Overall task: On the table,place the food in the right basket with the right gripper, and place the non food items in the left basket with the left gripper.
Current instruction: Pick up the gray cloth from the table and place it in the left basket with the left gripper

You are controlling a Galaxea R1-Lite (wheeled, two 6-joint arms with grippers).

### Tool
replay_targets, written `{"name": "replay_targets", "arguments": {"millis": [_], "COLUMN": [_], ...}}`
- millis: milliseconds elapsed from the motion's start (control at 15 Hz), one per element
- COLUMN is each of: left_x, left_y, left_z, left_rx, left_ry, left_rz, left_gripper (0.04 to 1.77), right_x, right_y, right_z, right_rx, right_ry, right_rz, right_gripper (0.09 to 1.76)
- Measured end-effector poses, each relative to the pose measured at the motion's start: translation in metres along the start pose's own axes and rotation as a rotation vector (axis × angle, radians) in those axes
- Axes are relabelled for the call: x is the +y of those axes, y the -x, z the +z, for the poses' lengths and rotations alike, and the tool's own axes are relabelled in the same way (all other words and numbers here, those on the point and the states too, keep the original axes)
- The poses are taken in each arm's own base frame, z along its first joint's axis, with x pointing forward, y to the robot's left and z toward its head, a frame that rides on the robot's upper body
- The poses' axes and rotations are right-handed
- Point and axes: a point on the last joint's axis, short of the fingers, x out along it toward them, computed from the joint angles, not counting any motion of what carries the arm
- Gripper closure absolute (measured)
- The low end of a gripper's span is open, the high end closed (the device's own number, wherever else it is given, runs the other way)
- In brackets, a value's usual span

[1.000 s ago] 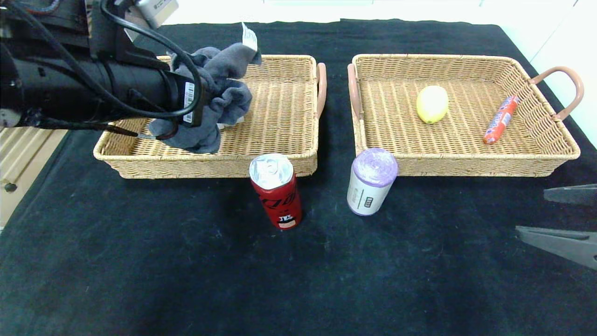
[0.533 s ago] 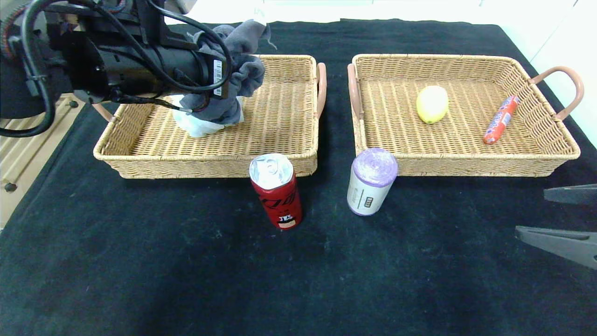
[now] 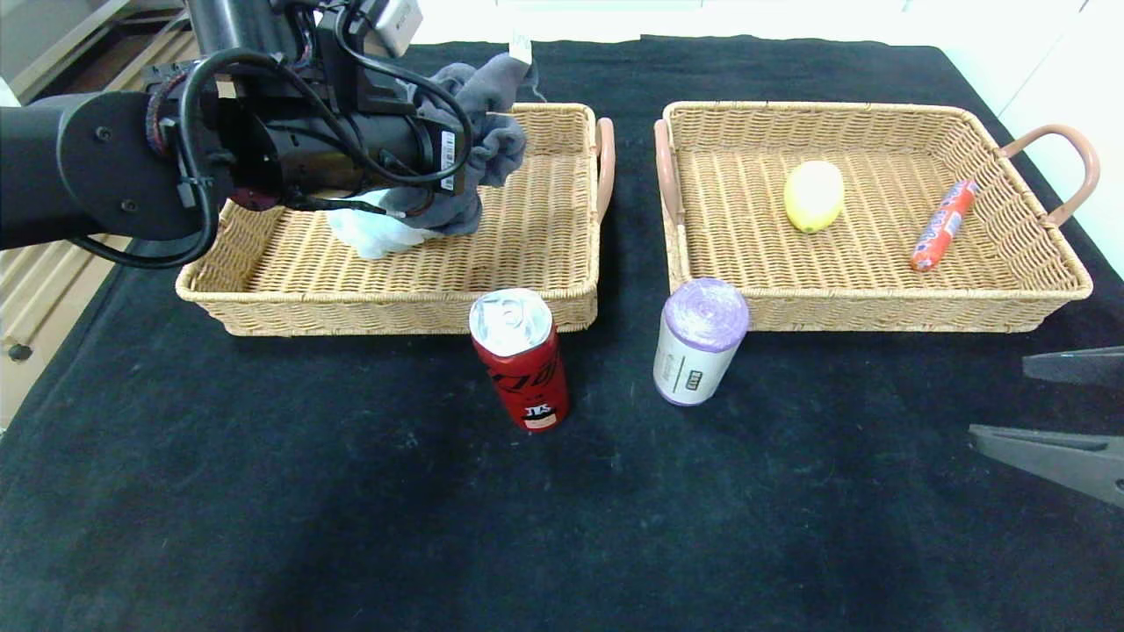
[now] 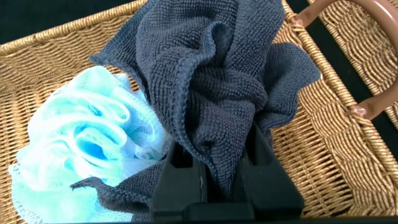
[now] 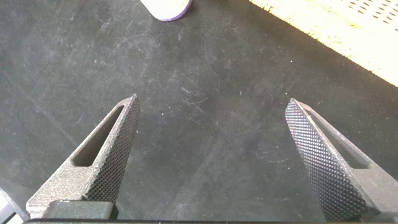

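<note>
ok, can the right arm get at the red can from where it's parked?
Probably yes. The right claw is open and empty, low over the table at the robot's right. The red can stands upright in front of the baskets, but the purple roll stands between them, so a detour may be needed.

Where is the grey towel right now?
In the head view, the crumpled grey cloth towel is clamped in the left hand over the left wicker basket, beside a pale blue mesh bath sponge.
</note>
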Motion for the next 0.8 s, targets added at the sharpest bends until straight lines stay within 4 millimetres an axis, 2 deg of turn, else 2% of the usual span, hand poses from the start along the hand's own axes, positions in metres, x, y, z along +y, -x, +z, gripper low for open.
{"name": "replay_targets", "arguments": {"millis": [200,333,467,800], "left_x": [-0.0005,-0.0006,-0.0008,-0.0008], "left_y": [-0.0018,-0.0018,-0.0018,-0.0016], "left_z": [-0.0018,-0.0018,-0.0018,-0.0019], "left_rx": [0.005,0.004,0.002,0.003], "left_ry": [0.000,0.000,0.000,0.000], "left_rz": [-0.002,-0.016,-0.022,-0.021], "left_gripper": [1.49,1.17,0.92,0.53], "right_x": [-0.0002,-0.0002,-0.0002,-0.0002], "right_y": [-0.0001,-0.0001,-0.0001,-0.0001], "right_z": [0.0000,0.0000,0.0000,0.0000], "right_rx": [0.000,0.000,0.000,0.000], "right_ry": [0.000,0.000,0.000,0.000], "right_rz": [-0.001,-0.001,-0.001,-0.001], "right_gripper": [0.14,0.14,0.14,0.14]}}
